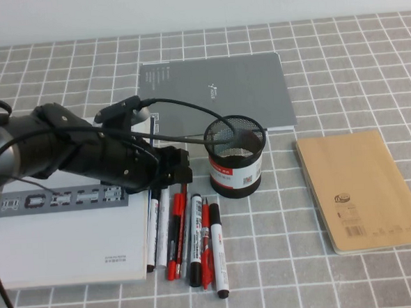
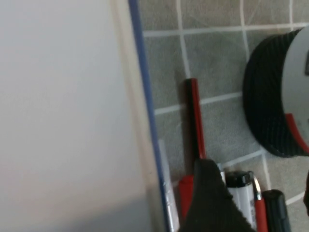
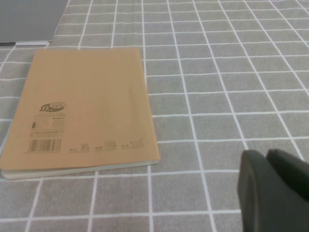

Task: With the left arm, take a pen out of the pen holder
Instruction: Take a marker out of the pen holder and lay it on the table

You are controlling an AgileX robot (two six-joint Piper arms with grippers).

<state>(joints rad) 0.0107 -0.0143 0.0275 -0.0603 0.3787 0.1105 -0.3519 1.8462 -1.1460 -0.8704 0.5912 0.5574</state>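
Black left hand (image 1: 179, 175) hangs open over laid-out pens (image 1: 194, 240); right hand (image 3: 273, 193) near notebook (image 3: 82, 106), grip unclear.

Left gripper (image 1: 177, 168): held low above the far ends of the pens (image 1: 195, 245).
Pen holder (image 1: 236, 159): stood upright just right of it.
Pens: laid side by side on the counter (image 1: 290, 274).

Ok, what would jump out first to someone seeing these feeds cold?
The left gripper, low over the far ends of a row of pens lying beside the white book, with the black mesh pen holder just to their right. Farther right lies a tan notebook; the right gripper hovers over the checked cloth near it.
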